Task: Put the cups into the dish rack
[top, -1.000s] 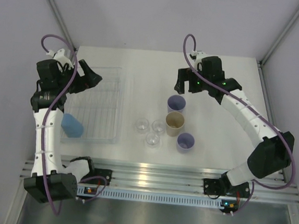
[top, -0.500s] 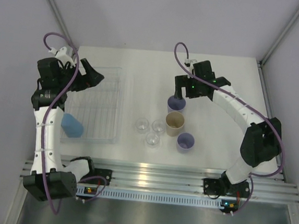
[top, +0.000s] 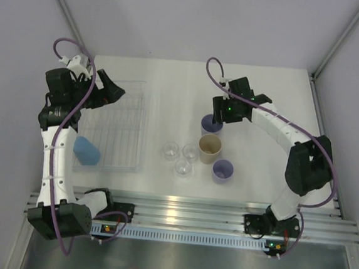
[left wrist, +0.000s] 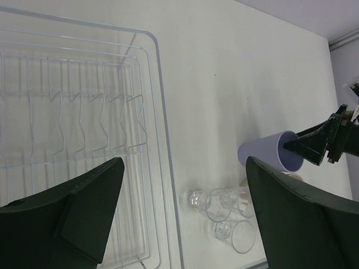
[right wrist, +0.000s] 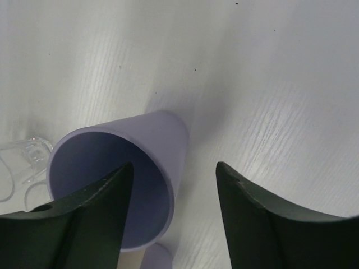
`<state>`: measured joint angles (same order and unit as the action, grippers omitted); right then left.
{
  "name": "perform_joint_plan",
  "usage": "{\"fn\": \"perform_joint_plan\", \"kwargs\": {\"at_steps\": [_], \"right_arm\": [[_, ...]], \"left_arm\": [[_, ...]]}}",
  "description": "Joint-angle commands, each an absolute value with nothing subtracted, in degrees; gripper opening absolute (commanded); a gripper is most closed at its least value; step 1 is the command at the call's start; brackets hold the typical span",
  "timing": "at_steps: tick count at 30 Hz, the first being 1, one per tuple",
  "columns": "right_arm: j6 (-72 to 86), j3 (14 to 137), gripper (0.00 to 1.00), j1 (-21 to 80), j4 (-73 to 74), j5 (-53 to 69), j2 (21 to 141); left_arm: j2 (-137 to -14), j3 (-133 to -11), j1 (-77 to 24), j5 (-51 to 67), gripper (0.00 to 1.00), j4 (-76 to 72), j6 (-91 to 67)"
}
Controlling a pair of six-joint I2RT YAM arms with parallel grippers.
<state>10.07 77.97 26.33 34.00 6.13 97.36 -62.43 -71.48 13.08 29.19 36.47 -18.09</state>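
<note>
Over the table's (top: 277, 93) left half: dish rack (top: 123, 129), clear and ridged, its long side running away from the arm bases
Rack contents: one blue cup (top: 87, 151) lying on its side at the near left corner
Left gripper (top: 113, 92): hangs above the rack's far end; jaws spread wide, nothing between them
Right gripper (top: 216, 116): down at the rim of the far lavender cup (top: 211, 126); jaws parted, one finger (right wrist: 78, 224) over the cup's mouth, the other finger (right wrist: 269, 224) outside it, the cup wall between them; contact with the wall cannot be told
Far lavender cup, position: upright, mouth up, on the bare table well right of the rack
Beige cup (top: 209, 148): upright, just on the near side of the far lavender cup
Second lavender cup (top: 222, 171): upright, just beside the beige cup, nearest the arm bases
Left clear cup (top: 170, 151): upright, between the rack and the beige cup
Right clear cup (top: 190, 152): upright, just beside the beige cup
Near clear cup (top: 182, 167): upright, close against the other two, forming a tight triangle
</note>
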Motion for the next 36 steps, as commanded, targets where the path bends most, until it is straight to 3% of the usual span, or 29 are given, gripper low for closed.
{"fn": "perform_joint_plan", "kwargs": {"at_steps": [1,5,14,27,36], "right_arm": [[10.72,78.05,0.58,25.66,33.22,7.65,98.61],[10.90,78.75,0.35,25.75,33.31,8.61,99.40],[10.81,79.54,0.00,25.66,35.07,7.48,99.67],[9.58,84.89,0.00,21.98,35.33,7.29,98.26],[19.32,89.13,0.00,14.78,22.55,26.08,97.56]], "left_arm": [[-62.67,-72.51,12.92,30.23,0.95,33.31,-17.23],[-62.93,-72.42,12.92,30.15,0.95,33.13,-17.05],[-63.37,-72.33,12.92,29.36,0.95,33.22,-16.79],[-70.65,-80.06,10.90,27.43,0.95,30.15,-18.54],[-81.37,-92.36,-8.95,14.77,0.95,29.01,-17.75]]}}
